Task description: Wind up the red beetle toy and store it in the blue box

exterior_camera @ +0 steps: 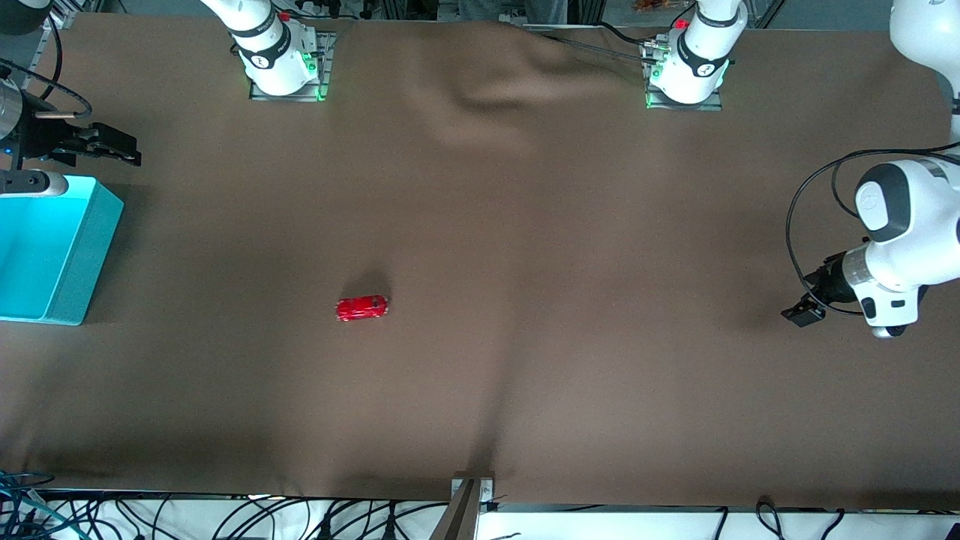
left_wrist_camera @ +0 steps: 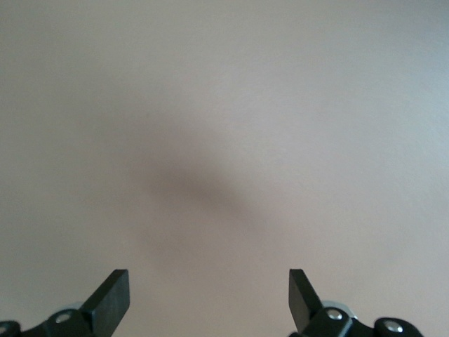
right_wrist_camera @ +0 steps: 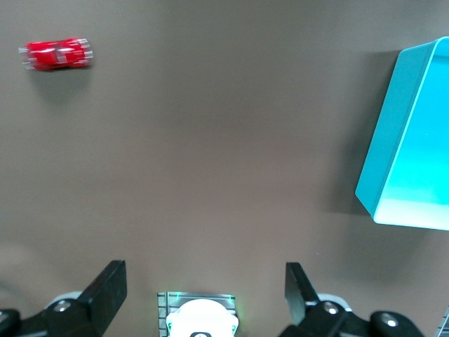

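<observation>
No writing can be read on anything. The red beetle toy [exterior_camera: 362, 307] is a small glossy car with a rounded body, lying alone on the brown cloth [exterior_camera: 525, 262] well apart from the blue box [exterior_camera: 67, 255], a smooth turquoise plastic bin at the right arm's end. The right gripper [right_wrist_camera: 205, 284] hangs with fingers spread above the cloth near the box; the left gripper [left_wrist_camera: 209, 291], also released, hangs over bare cloth at its own end
</observation>
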`<state>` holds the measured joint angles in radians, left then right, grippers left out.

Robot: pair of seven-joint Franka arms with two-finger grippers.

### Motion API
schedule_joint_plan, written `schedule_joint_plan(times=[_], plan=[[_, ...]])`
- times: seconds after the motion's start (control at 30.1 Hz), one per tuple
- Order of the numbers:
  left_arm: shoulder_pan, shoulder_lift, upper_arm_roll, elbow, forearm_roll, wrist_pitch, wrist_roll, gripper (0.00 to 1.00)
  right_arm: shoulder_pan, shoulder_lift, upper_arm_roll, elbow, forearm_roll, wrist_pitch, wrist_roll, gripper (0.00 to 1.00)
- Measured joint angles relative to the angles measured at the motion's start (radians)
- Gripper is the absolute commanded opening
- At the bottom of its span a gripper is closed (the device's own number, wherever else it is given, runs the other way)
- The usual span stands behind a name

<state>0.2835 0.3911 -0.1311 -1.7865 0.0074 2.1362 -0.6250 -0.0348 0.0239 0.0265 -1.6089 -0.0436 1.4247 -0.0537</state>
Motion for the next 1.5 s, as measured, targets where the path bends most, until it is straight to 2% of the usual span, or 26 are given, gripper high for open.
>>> schedule_joint_plan(times=[0.27, 0.47, 0.86, 1.5], plan=[[-0.001, -0.010, -0.008, 0.136, 0.000, -0.116, 0.329, 1.00, 0.000, 0.004, 0.000, 0.000, 0.000, 0.001, 0.000, 1.00], [-0.001, -0.010, -0.024, 0.186, 0.000, -0.143, 0.448, 1.00, 0.000, 0.005, 0.000, 0.000, 0.000, 0.001, 0.000, 1.00], [0.000, -0.010, -0.031, 0.393, 0.000, -0.380, 0.631, 1.00, 0.000, 0.005, 0.000, 0.000, 0.000, 0.002, 0.000, 1.00], [0.000, -0.010, -0.038, 0.452, 0.000, -0.460, 0.713, 1.00, -0.006, 0.022, -0.004, 0.000, -0.007, 0.020, 0.000, 1.00]])
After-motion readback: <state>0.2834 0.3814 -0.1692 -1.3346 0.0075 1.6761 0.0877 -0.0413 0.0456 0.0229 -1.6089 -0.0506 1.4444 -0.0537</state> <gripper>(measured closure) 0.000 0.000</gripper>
